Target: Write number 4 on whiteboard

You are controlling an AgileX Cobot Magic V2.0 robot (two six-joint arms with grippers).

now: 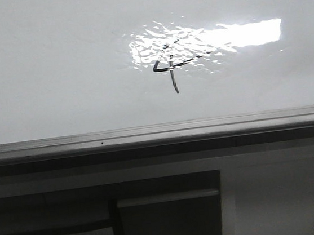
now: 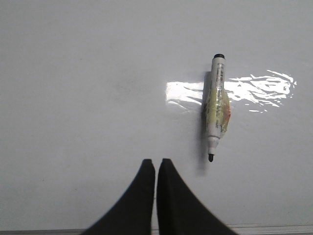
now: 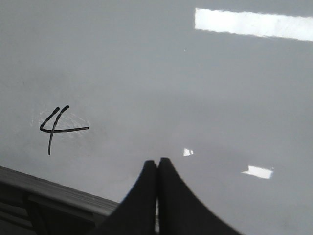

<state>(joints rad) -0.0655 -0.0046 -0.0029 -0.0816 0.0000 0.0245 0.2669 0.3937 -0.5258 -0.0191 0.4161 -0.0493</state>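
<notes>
We saw no containers in any view. The 4 (image 1: 171, 66) sat on the whiteboard (image 1: 56, 78), partly inside the bright glare patch (image 1: 249, 33) in the front view. It was a thin black figure w/ an angular hook, a horizontal crossbar and one long stroke that ran slightly tilted; that stroke was its long axis.

In the right wrist view the 4 (image 3: 57, 128) lay off to one side of the right gripper (image 3: 157, 164), near the board's grey rail (image 3: 58, 193). That gripper's fingers were pressed together, holding nothing.

The left gripper (image 2: 155, 164) also had its black tapered fingers together, w/ nothing between them. A marker (image 2: 216, 105) lay flat on the board just beside it, apart from the fingertips, uncapped, w/ its black tip toward the gripper side. Its barrel was white w/ a yellowish wrap. The board looked glossy, smooth, white-grey.
</notes>
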